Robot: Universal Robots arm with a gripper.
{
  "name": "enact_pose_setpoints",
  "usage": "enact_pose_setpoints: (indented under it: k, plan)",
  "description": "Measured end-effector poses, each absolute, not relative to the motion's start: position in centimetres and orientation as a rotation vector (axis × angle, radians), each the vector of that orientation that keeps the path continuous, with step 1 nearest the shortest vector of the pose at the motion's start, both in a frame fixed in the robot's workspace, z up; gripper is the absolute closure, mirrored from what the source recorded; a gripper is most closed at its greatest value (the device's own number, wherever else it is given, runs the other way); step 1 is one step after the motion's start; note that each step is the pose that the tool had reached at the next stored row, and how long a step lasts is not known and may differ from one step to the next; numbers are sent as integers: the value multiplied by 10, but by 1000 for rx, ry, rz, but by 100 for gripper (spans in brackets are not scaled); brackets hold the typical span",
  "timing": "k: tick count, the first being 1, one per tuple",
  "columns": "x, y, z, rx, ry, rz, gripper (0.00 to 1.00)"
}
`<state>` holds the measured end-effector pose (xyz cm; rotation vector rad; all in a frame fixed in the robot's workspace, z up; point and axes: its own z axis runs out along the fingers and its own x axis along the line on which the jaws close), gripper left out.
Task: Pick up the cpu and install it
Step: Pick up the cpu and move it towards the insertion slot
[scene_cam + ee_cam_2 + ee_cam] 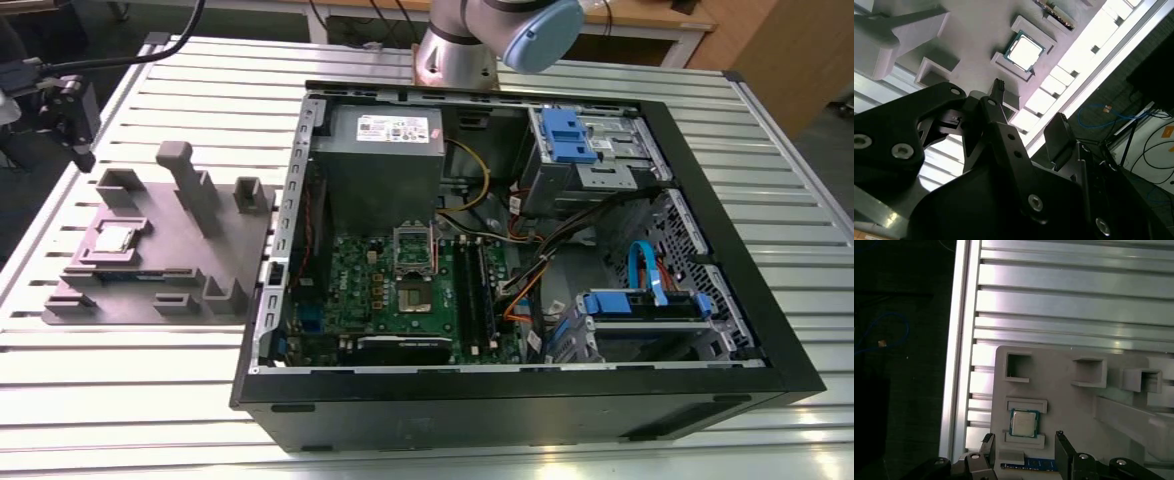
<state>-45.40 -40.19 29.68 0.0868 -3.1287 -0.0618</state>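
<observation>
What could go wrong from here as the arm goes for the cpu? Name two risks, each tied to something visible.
1. The cpu lies in a shallow seat between raised lips of the grey fixture; the open tool near it might catch a lip or tilt the chip.
2. The socket sits inside the case beside memory sticks and loose cables, which the arm could snag.

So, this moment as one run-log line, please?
gripper: open, empty | small square silver-topped cpu: seated in grey plastic fixture | status: not yet grasped
</observation>
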Motion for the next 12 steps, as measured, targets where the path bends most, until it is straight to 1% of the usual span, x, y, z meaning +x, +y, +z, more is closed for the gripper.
enact_pose_setpoints:
  k: [12]
  plan:
    - [-454, -402, 292, 87, -3129, -63, 41]
